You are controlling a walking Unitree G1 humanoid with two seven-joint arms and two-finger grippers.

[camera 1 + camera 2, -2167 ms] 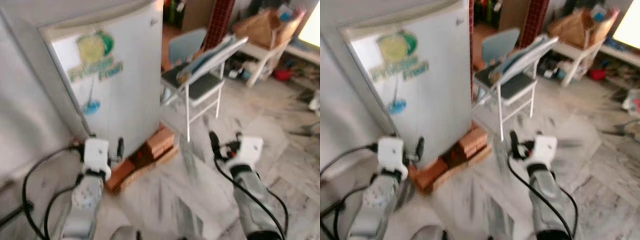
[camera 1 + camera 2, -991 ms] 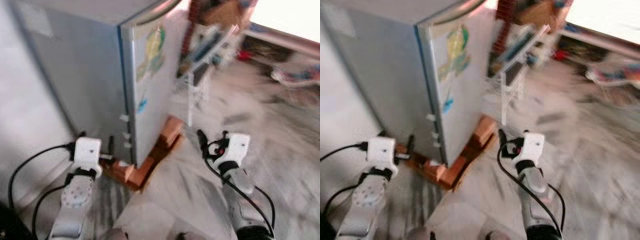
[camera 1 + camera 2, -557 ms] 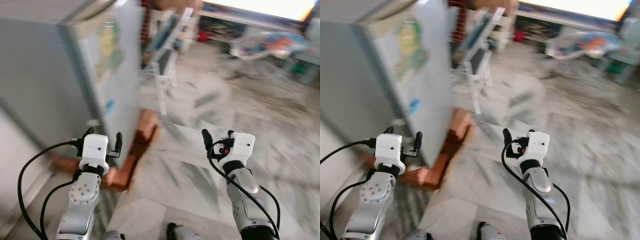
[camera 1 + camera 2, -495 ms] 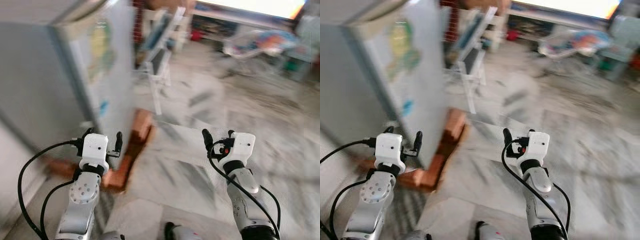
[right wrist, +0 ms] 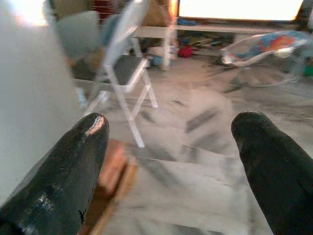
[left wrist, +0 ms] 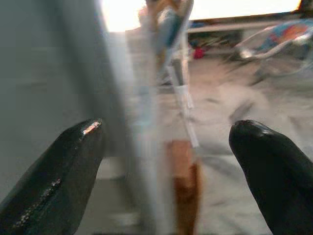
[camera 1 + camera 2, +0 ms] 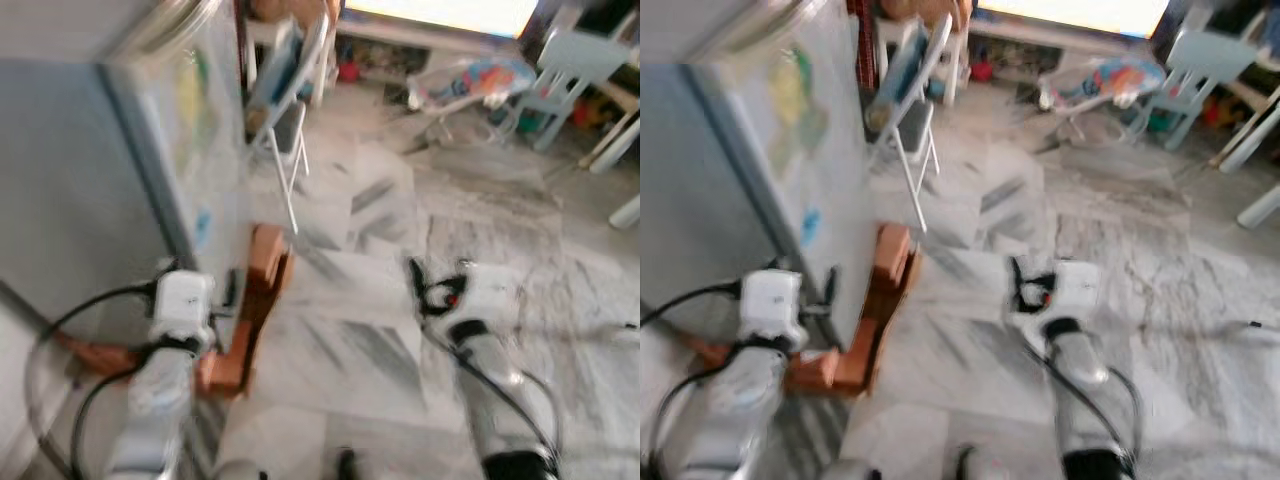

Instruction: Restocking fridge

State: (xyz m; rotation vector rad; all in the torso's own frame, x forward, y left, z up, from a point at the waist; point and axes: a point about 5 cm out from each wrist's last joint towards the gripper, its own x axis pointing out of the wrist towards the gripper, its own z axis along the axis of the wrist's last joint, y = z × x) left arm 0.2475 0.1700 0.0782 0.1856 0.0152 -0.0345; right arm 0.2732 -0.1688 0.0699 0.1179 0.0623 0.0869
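Smooth grey fridge (image 7: 90,150), veined marble floor (image 7: 480,240)

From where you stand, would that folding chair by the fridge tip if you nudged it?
Probably. The chair stands on thin white legs, so it looks light and would likely slide or tip on the smooth floor. Something flat leans across its seat, which may slip off. The fridge sits on bricks and looks far steadier.

Marble floor (image 7: 400,300), fridge (image 7: 120,160) on bricks (image 7: 255,300), folding chair (image 7: 285,110)
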